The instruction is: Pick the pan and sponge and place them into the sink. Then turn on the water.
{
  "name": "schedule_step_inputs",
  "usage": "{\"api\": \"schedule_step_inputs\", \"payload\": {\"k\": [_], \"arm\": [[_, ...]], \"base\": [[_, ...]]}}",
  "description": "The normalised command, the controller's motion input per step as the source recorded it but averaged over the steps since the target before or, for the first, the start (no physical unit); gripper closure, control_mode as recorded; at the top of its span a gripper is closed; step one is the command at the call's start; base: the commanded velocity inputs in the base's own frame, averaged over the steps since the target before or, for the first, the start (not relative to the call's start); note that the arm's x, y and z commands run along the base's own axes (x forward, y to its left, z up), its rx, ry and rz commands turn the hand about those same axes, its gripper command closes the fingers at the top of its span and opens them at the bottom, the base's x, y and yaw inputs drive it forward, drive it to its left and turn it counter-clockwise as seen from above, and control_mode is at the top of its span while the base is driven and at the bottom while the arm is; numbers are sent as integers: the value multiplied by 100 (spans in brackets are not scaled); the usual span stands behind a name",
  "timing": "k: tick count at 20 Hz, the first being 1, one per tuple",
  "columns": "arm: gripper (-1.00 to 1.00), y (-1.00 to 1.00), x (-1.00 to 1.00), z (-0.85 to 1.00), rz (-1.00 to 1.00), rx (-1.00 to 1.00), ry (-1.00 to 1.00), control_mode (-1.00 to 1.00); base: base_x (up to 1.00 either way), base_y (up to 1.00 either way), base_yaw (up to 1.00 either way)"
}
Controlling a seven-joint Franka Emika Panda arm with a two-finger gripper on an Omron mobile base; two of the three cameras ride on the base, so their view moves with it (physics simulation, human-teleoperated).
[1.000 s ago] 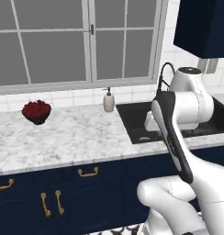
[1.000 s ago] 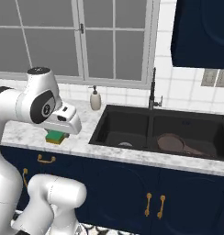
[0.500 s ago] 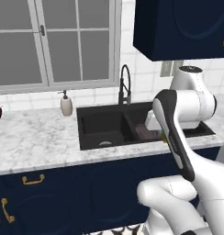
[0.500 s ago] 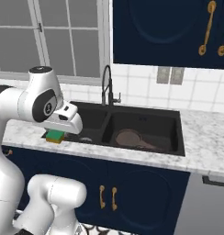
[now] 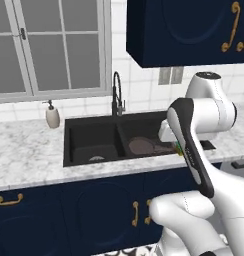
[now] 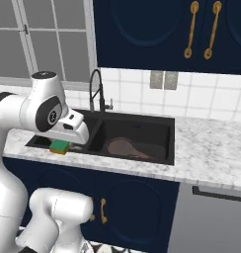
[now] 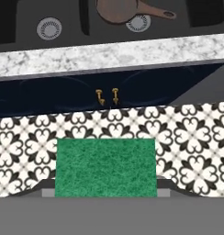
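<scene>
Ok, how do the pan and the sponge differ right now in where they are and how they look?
The pan lies in the sink's right basin, while the sponge is held in the gripper, in front of the counter edge above the patterned floor. The pan is round, reddish-brown, with a long handle; the sponge is a green rectangle. The pan is clearly the larger. Both are task items.

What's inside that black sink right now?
The sink holds a brown pan in its right basin, lying partly over that basin's drain. The left basin shows a bare drain; the arm hides part of it.
</scene>
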Motion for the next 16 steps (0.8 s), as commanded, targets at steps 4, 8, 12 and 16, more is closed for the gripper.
{"api": "schedule_step_inputs", "payload": {"k": [4,8,12,16], "arm": [[100,0,0,0,0,0,0,100],[100,0,0,0,0,0,0,100],[100,0,0,0,0,0,0,100],[100,0,0,0,0,0,0,100]], "base": [[29,-46,0],[36,-37,0],[34,-32,0],[43,-16,0]]}}
